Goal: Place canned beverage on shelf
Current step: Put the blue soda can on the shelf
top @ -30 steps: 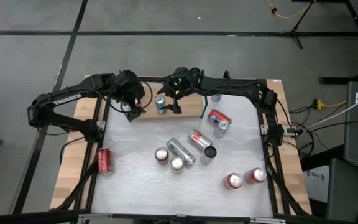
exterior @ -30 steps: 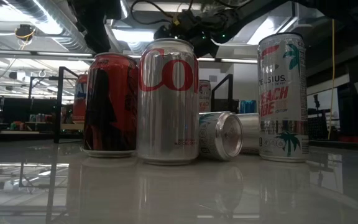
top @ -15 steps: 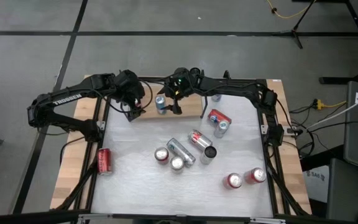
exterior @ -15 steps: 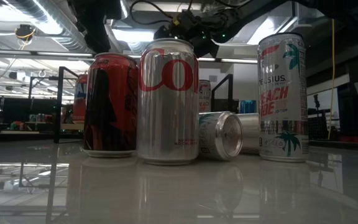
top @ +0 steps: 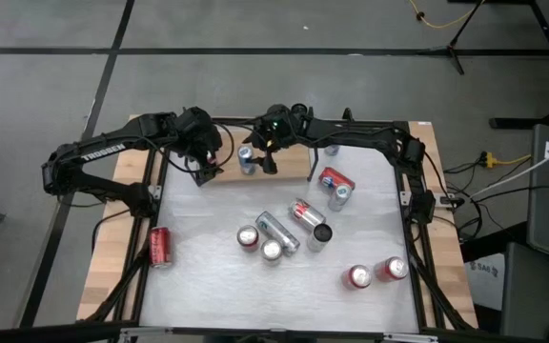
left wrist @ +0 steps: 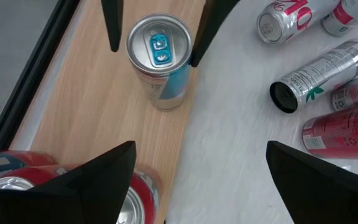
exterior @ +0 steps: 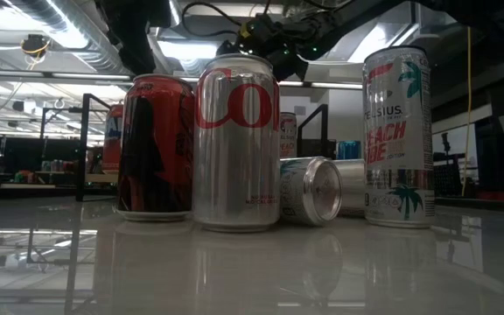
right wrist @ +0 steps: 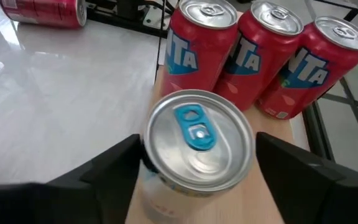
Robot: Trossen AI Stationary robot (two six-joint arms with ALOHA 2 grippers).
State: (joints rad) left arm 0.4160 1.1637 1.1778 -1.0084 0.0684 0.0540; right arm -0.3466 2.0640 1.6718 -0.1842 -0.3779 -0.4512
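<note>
A silver-and-light-blue can with a blue tab (left wrist: 159, 50) stands upright on the shelf (left wrist: 104, 106), a light-brown board along the table's far side (top: 292, 160). My right gripper (right wrist: 197, 138) is open and reaches in at a slant, one finger on each side of the can's top; the gripper also shows in the left wrist view (left wrist: 154, 55) and the high view (top: 260, 157). Three red cans (right wrist: 201, 46) stand on the shelf's left end. My left gripper (left wrist: 197, 180) is open and empty above them (top: 206, 164). My right gripper's fingers (left wrist: 199, 43) stand close beside the rim of the can's top (right wrist: 244, 134), coming in at a slant. I cannot tell whether either finger touches it. The can stands upright on its base on the shelf.
Several cans stand or lie on the whitish tabletop (top: 208, 286): two silver ones lying mid-table (top: 276, 232), a black-topped one (top: 320, 235), red ones at the near right (top: 358, 276). A red can lies at the tabletop's left edge. Black rails edge the shelf (top: 313, 164).
</note>
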